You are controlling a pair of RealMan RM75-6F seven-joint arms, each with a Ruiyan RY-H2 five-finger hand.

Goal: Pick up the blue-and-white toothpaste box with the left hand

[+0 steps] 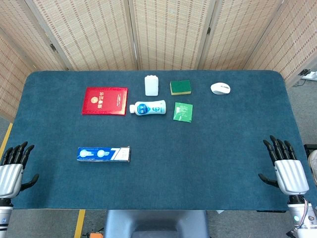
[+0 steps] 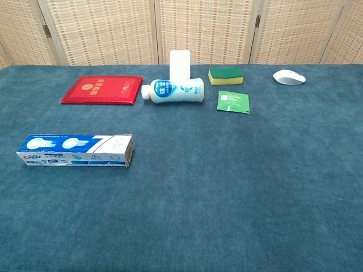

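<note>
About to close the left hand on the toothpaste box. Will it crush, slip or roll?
The toothpaste box looks like thin printed card, so a hard squeeze would probably dent it. It lies flat on a long face with square edges, so it is unlikely to roll. Its glossy print may be a bit slippery. The left hand is open at the table edge.

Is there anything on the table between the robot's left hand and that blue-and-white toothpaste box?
No. In the head view, only bare blue tablecloth separates the left hand from the toothpaste box.
</note>
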